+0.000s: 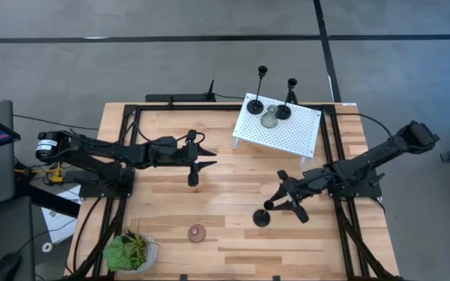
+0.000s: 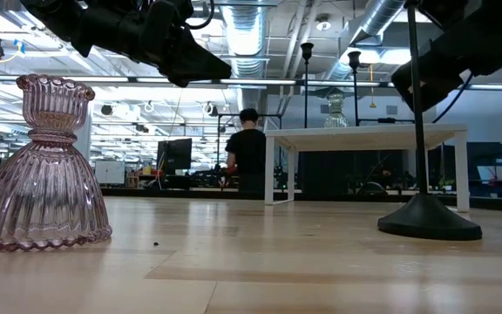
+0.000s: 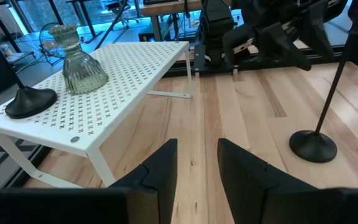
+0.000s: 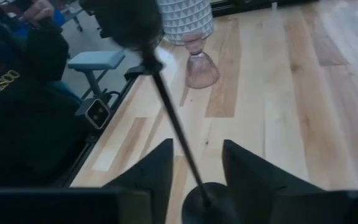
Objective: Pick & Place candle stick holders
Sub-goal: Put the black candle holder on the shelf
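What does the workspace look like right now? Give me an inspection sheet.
Surface: wooden table, dry, unmarked.
Job's things: two tall black holders and the grey-green holder on the white stand; third tall black holder upright on the table; pink holder near the front edge.
Clutter: potted plant.
Grippers: left gripper open, empty, mid-table; right gripper open near the third holder's stem.
Cables: black cable at the table's right rear.
Surroundings: a person behind the table.

Pink glass holder (image 2: 42, 166) near left; tall black holder (image 2: 427, 214) right; white stand (image 2: 366, 138) behind, person (image 2: 249, 157) beyond.
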Controlling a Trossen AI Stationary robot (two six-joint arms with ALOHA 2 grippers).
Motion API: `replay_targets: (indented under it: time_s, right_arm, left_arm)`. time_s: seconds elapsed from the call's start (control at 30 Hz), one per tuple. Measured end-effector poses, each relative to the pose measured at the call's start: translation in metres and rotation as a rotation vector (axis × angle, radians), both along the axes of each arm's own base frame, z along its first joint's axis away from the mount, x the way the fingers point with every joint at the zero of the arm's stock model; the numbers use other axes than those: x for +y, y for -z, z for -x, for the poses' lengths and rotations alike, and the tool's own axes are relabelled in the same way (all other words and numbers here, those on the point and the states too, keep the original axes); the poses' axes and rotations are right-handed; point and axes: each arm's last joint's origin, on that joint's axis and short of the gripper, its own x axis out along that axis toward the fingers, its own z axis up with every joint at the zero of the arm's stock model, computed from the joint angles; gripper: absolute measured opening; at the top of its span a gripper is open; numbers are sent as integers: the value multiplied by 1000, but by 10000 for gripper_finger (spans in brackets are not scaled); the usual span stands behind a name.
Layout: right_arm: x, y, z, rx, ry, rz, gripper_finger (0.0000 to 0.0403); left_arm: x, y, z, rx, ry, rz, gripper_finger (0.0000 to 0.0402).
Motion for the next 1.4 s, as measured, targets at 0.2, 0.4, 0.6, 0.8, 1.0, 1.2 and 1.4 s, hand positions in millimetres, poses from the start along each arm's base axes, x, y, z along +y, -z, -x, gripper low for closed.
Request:
replay_targets:
  time_s: [0.2, 0.4, 0.6, 0.8, 1.0, 1.2, 1.4]
  right_arm:
    - [2, -1, 1, -12, 10, 6, 187]
    - [4, 0, -6, -47, 13, -8, 209]
    - [9, 11, -17, -49, 10, -15, 202]
    - [15, 18, -18, -15, -3, -24, 168]
    - [16, 15, -19, -49, -8, -38, 93]
    - [17, 12, -20, -78, -8, -54, 43]
    - [16, 11, -20, -84, 1, -49, 26]
  left_arm:
    - [0, 0, 0, 0, 0, 0, 115]
    - [0, 0, 0, 0, 0, 0, 115]
    - [0, 0, 0, 0, 0, 0, 115]
    - [0, 0, 0, 0, 0, 0, 115]
    - [0, 0, 0, 0, 0, 0, 115]
    - [0, 0, 0, 0, 0, 0, 115]
    - [0, 0, 0, 0, 0, 0, 115]
